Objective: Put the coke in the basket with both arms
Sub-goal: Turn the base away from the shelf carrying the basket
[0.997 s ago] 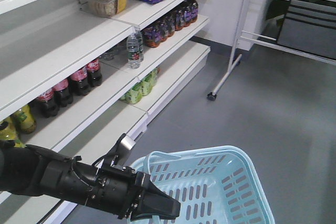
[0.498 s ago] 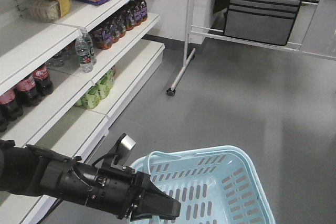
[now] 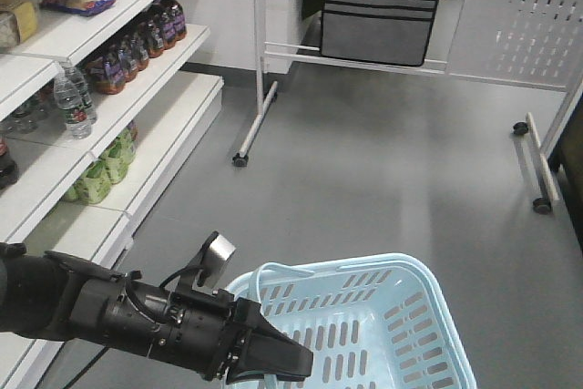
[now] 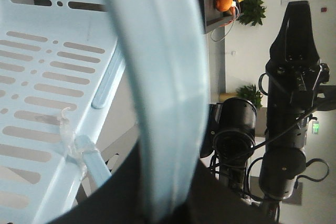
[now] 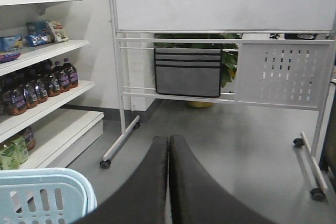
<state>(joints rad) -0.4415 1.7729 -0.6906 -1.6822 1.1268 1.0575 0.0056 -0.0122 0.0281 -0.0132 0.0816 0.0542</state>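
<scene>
The light blue basket (image 3: 328, 265) hangs at the bottom of the front view, its loop handle (image 3: 259, 273) raised. My left gripper (image 3: 290, 363) is shut on that handle. In the left wrist view the handle (image 4: 163, 77) runs as a broad pale band down between the dark jaws, with the basket's slotted wall (image 4: 47, 51) to the left. My right gripper (image 5: 168, 139) is shut with nothing in it, pointing straight ahead, and the basket rim (image 5: 52, 174) sits to its lower left. The right arm (image 4: 294, 77) stands upright in the left wrist view. The coke is just in view at the left edge of the front view.
White shelves (image 3: 155, 88) line the left, holding dark drink bottles (image 3: 137, 43), a water bottle (image 3: 71, 102) and green bottles (image 3: 105, 166). A white wheeled frame (image 3: 264, 61) with a grey pocket organiser (image 3: 378, 25) stands ahead. Grey floor (image 3: 383, 179) lies between.
The whole view has swung right: the shelves slid to the left edge and the wheeled frame came to the middle. My left arm and the basket keep the same place in view.
</scene>
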